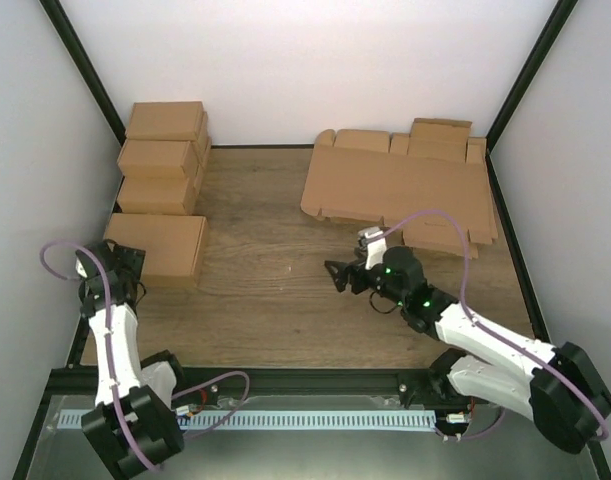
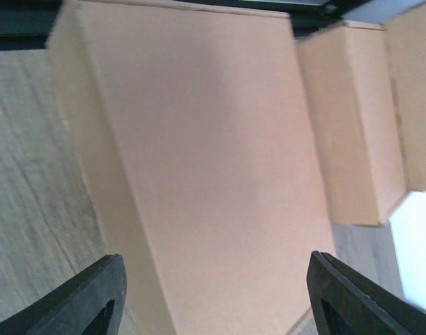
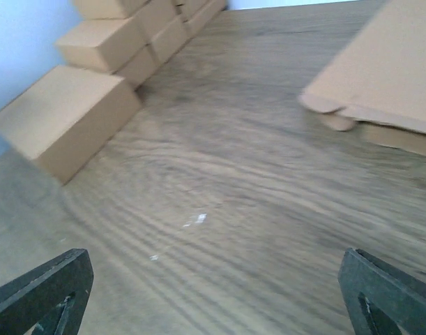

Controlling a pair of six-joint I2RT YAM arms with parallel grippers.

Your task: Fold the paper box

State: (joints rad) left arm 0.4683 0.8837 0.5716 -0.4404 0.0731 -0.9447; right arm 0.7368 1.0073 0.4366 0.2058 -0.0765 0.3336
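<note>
While nothing's being held right now, the wooden surface (image 1: 275,290) has plenty on it. Biggest thing is the paper box (image 1: 395,185), lying flat and unfolded at the far right corner, apparently on top of a sheaf of similar blanks (image 1: 440,135). Then there's a row of folded boxes (image 1: 157,195) running along the left edge to the far left corner. Right gripper (image 1: 338,272) sits just near-side of the paper box, spread wide with nothing in it. Left gripper (image 2: 216,258) is at the nearest folded box (image 1: 160,245), also wide and empty.
</note>
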